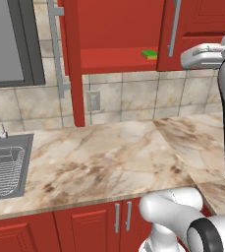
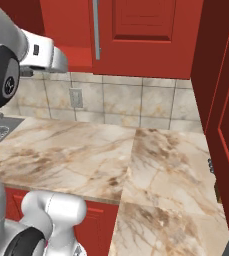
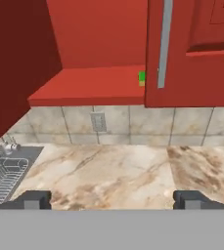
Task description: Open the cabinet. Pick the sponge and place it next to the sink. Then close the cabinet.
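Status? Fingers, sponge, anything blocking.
Gripper open, empty, short of the cabinet. Left door swung open, right door shut. Sponge on the shelf, half hidden behind the shut right door in hand view.

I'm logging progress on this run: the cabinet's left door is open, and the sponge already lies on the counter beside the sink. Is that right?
Not quite. The cabinet's left door is open, but the sponge has not been moved: it lies on the cabinet's bottom shelf, partly behind the closed right door. The left base view shows it, with nothing on the counter beside the sink.
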You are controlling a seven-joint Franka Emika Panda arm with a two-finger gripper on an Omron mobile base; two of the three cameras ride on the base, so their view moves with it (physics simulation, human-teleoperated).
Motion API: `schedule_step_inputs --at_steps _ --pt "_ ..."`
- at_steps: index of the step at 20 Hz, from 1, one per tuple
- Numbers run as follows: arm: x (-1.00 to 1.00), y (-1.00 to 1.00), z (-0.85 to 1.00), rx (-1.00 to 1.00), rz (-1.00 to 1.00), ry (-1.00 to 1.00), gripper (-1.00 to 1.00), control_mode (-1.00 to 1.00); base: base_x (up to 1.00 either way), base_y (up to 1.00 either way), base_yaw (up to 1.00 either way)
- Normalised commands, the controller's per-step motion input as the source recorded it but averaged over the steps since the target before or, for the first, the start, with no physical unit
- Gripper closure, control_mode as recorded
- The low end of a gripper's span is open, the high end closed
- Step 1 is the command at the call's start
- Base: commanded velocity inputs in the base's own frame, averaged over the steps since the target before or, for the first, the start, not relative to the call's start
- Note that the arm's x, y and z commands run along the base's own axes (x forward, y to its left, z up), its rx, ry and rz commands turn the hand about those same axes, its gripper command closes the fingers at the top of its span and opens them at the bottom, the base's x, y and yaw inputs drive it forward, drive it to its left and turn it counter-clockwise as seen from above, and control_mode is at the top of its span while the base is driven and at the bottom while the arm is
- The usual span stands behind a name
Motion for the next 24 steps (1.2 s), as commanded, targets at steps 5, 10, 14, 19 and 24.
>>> schedule_step_inputs --at_steps 5,10,14,19,24 --pt "0.05 -0.36 -0.02 -0.09 -0.19 -0.06 -1.00 -1.00 0.00 0.00 0.00" --pt "0.35 -0.28 0.00 0.05 -0.17 0.03 -1.00 -1.00 0.00 0.00 0.00" --pt "0.67 -0.18 0.06 0.16 -0.09 0.04 -1.00 -1.00 0.00 0.00 0.00" --pt "0.59 -0.03 0.08 0.14 0.00 0.01 -1.00 -1.00 0.00 0.00 0.00" --pt "0.58 0.00 0.00 0.07 0.04 -0.04 -1.00 -1.00 0.00 0.00 0.00"
